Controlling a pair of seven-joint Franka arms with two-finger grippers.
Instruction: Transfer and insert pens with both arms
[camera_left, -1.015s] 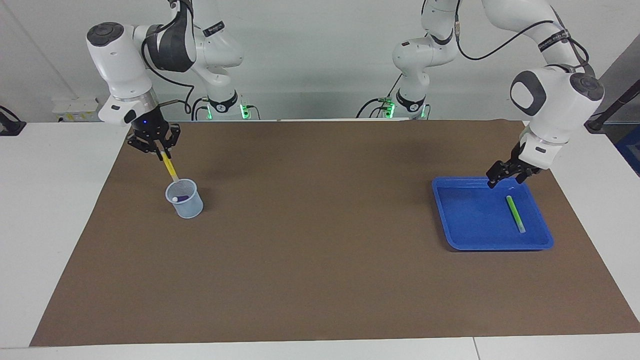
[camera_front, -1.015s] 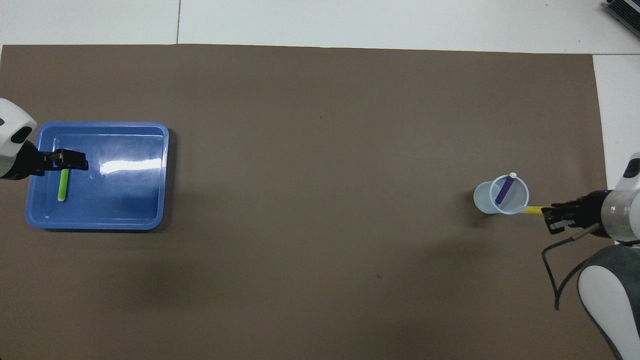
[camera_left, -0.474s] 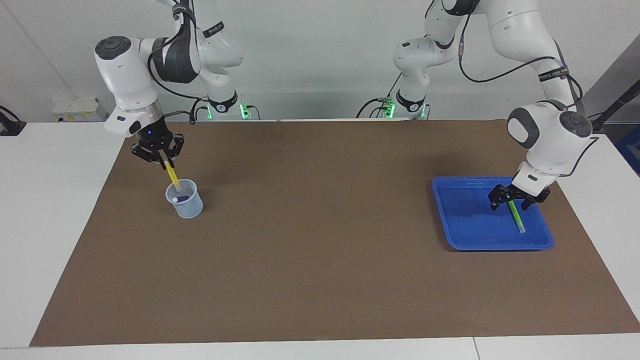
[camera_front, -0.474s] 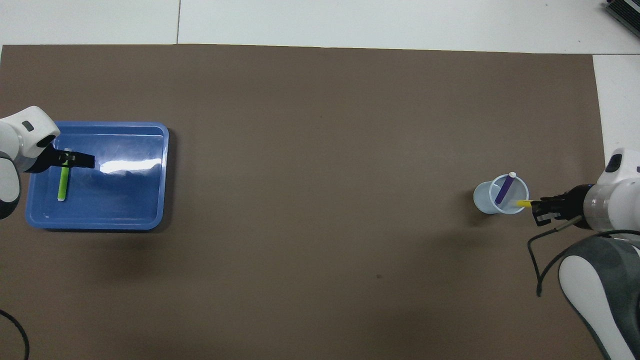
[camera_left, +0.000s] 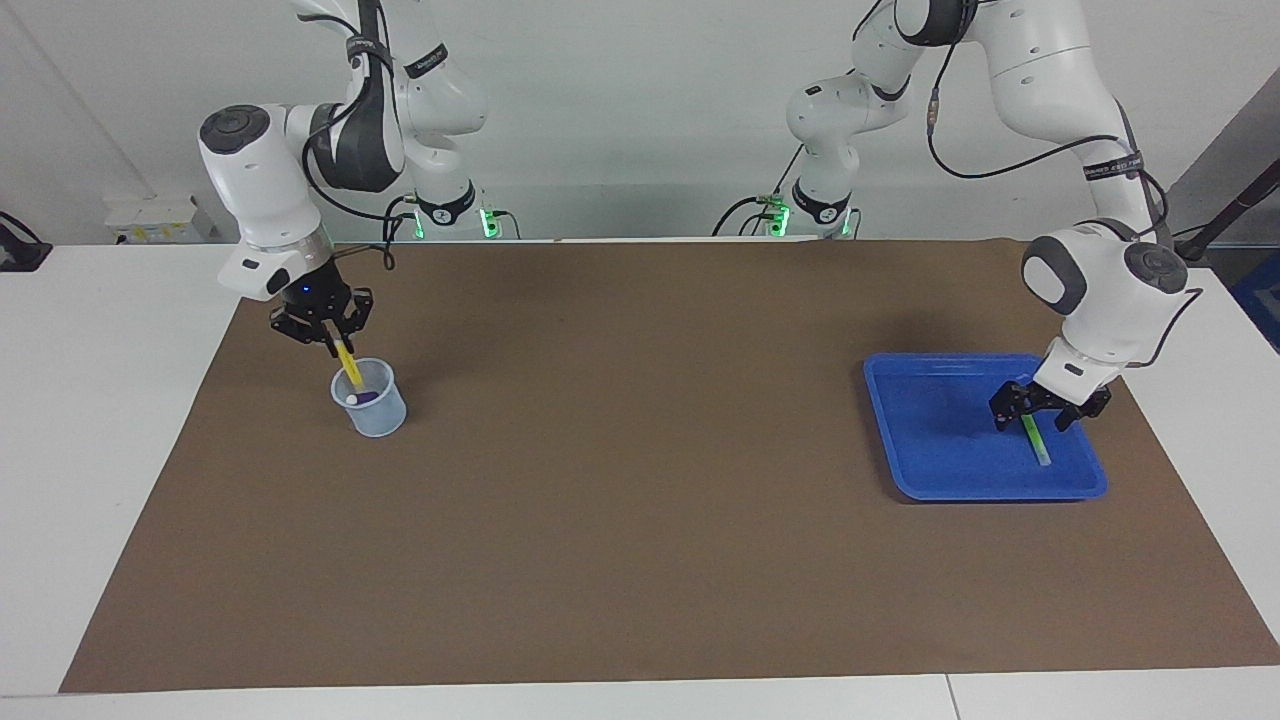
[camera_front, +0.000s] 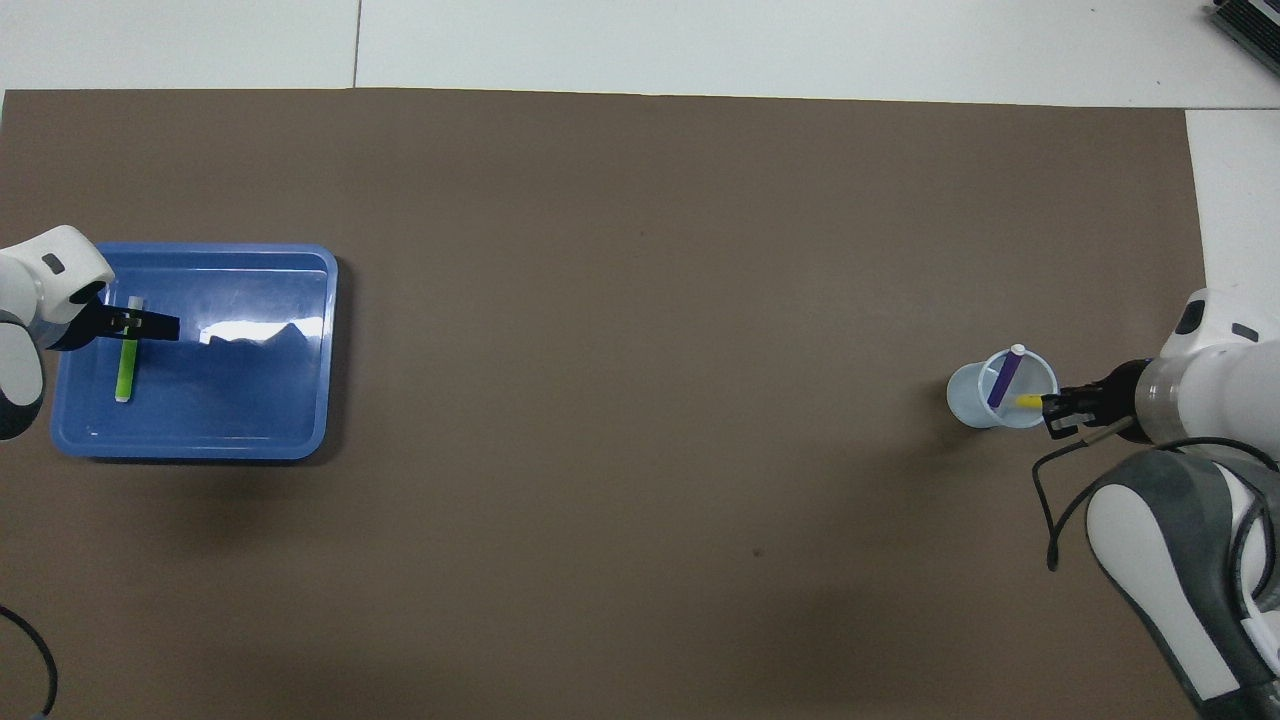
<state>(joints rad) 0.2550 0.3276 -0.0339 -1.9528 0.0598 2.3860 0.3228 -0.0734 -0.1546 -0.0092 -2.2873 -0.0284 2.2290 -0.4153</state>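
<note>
Over the clear cup (camera_left: 375, 415) (camera_front: 962, 398) at the right arm's end, my right gripper (camera_left: 333, 343) (camera_front: 1050, 405) is shut on the upper end of the yellow pen (camera_left: 346, 361) (camera_front: 1027, 401). That pen's lower end dips inside the cup's rim. The purple pen (camera_left: 364, 397) (camera_front: 1004, 378) leans in the cup. The green pen (camera_left: 1037, 444) (camera_front: 125, 370) lies flat in the blue tray (camera_left: 925, 445) (camera_front: 250, 410). My left gripper (camera_left: 1035, 422) (camera_front: 135, 325) is low in the tray, open, with a finger on each side of the green pen.
A brown mat (camera_left: 640, 480) covers most of the white table, with bare mat between cup and tray. The tray sits near the mat's edge at the left arm's end.
The right gripper has come down, lowering the yellow pen into the cup. The left gripper has dropped from above the tray's rim down around the green pen.
</note>
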